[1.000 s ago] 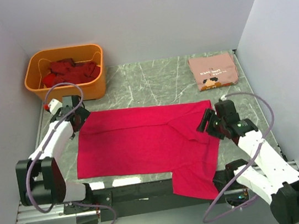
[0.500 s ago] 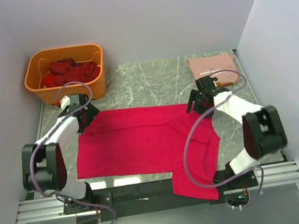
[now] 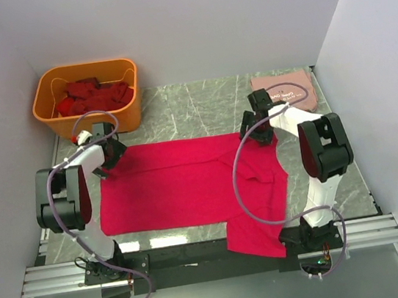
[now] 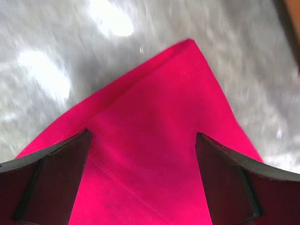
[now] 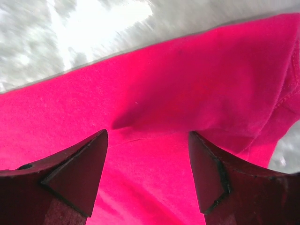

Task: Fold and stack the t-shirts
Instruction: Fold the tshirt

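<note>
Crimson tee (image 3: 182, 185) spread flat, L gripper (image 4: 142, 140) jaws wide over its 10 o'clock corner, R gripper (image 5: 147, 140) jaws apart over 2 o'clock edge

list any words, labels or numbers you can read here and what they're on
Print on the folded salmon-pink t-shirt: a few small marks, too small to read.
Crimson t-shirt: no text.
Orange tub: no label visible.
Wrist views: no text.
</note>
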